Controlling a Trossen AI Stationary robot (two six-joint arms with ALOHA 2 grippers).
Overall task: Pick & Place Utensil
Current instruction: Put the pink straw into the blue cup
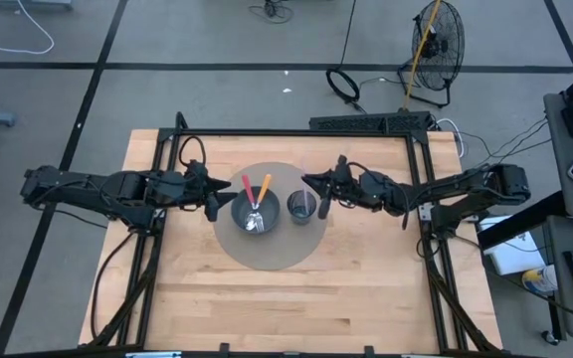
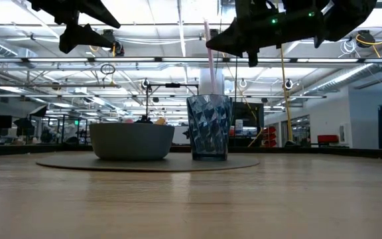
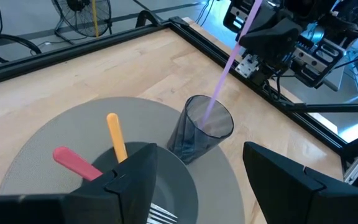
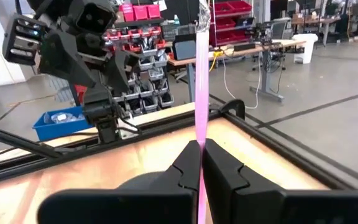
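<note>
A grey bowl and a dark faceted cup stand on a round grey mat. A red-handled and an orange-handled utensil lean in the bowl, with fork tines showing. My right gripper hovers over the cup, shut on a thin pink utensil whose lower end is inside the cup. My left gripper is open, raised above the bowl's left side, and touches nothing. My right gripper pinches the pink utensil's handle between its two fingers, about midway along it, coming from the table's right side and nearly level. The handle stands nearly upright, its top end above the fingers and its lower end down in the cup.
A black frame borders the wooden table on its far, left and right sides. The near half of the table holds nothing. A fan and cables lie on the floor beyond.
</note>
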